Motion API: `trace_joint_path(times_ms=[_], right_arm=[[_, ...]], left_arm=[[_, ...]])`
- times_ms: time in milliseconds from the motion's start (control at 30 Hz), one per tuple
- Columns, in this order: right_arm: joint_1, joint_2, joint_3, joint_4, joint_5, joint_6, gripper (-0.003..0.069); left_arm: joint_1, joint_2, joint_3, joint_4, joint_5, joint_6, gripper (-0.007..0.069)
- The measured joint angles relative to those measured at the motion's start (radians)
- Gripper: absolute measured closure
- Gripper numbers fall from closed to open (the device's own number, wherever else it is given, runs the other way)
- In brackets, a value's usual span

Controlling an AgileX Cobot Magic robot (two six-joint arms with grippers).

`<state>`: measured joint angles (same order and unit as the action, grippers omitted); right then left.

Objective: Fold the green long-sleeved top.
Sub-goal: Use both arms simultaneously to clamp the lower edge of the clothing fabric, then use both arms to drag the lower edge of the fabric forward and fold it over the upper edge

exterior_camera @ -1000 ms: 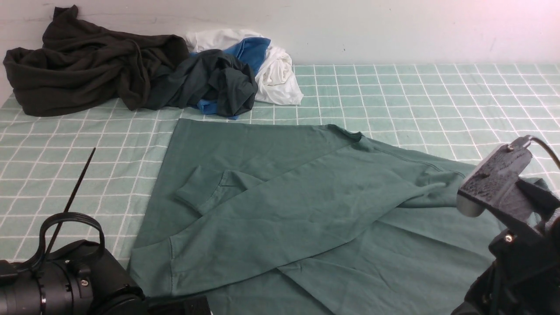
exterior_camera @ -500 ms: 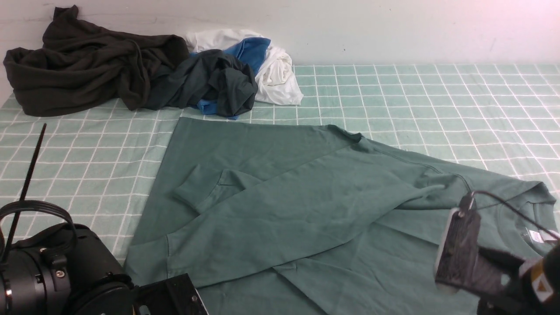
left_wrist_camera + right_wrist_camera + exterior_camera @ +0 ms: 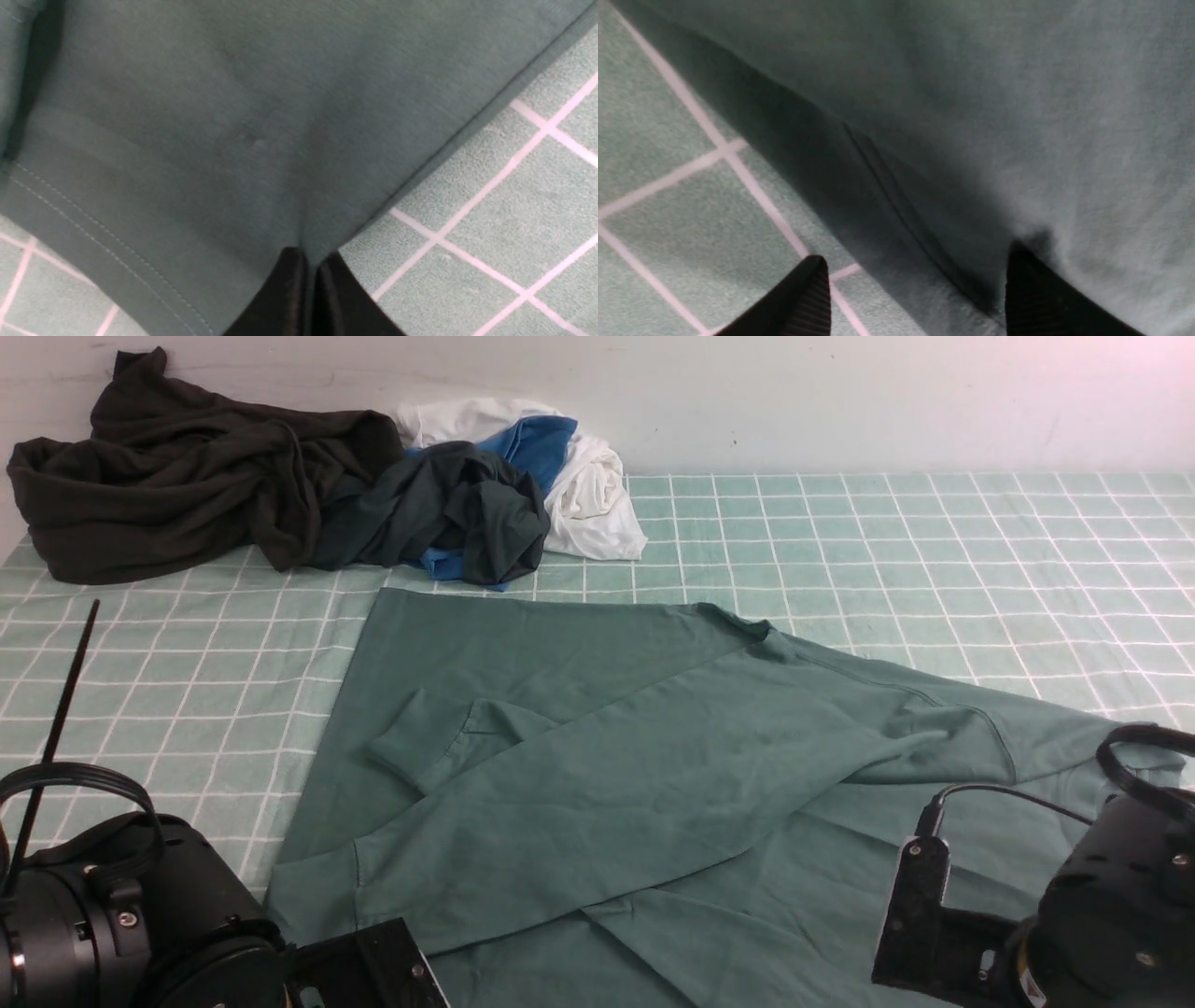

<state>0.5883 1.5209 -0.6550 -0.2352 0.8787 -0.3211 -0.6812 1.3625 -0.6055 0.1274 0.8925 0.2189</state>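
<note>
In the front view, the top (image 3: 597, 775) lay flat on the counter (image 3: 934, 541). Its far edge was near the pile (image 3: 280, 495) of dark, white and blue clothes, and both sleeves were crossed over the body. Its long axis ran across your reach, with the hem toward the left arm (image 3: 112, 915) and the shoulders toward the right arm (image 3: 1120, 896). Both arms sat low at the edge of the top farthest from the pile, one at each end. Neither pincer's tips showed in this view.

In the left wrist view, the left pincer (image 3: 312, 255) was clenched, fingers pressed together, and a crease in the cloth ran straight into them. I judged it was grasping the top at the corner where the stitched hem met the side edge, with bare counter just beside it.

In the right wrist view, the right pincer (image 3: 917, 256) stood released and wide. One finger was over the counter and the other over the cloth. The top's edge, with a stitched seam beside it, passed between the two fingers. I could not tell whether either tip touched anything.

So the coming move turned on that straddle. The edge already lay between the fingers of your right pincer, so it probably only needed to close. Then both ends could carry that long edge toward the pile. If the right had closed too shallowly, the cloth could have slipped out while the left end rose alone.
</note>
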Motion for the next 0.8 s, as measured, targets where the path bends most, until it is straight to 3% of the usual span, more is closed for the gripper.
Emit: trace_joint_path(times_ms=[233,467,500,667,800], right_arm=[[0.000,0.019,0.000,-0.052,-0.024,0.006,0.0258],[0.005,0.043,-0.012,-0.018,0.011,-0.022,0.0529],[0.006,0.043,-0.023,-0.040,0.014,-0.035,0.0611],[-0.001,0.019,-0.112,-0.115,0.093,-0.041,0.0647],[-0.071,-0.008,-0.263,-0.136,0.099,-0.057,0.0648]], left_arm=[[0.000,0.000,0.000,0.000,-0.002,0.001,0.0625],[0.000,0.000,0.000,0.000,-0.003,0.001,0.0625],[0.000,0.000,0.000,0.000,-0.003,-0.001,0.0625],[0.017,0.000,-0.031,0.032,0.017,-0.060,0.0625],[0.097,0.000,-0.144,0.103,0.059,-0.099,0.0624]])
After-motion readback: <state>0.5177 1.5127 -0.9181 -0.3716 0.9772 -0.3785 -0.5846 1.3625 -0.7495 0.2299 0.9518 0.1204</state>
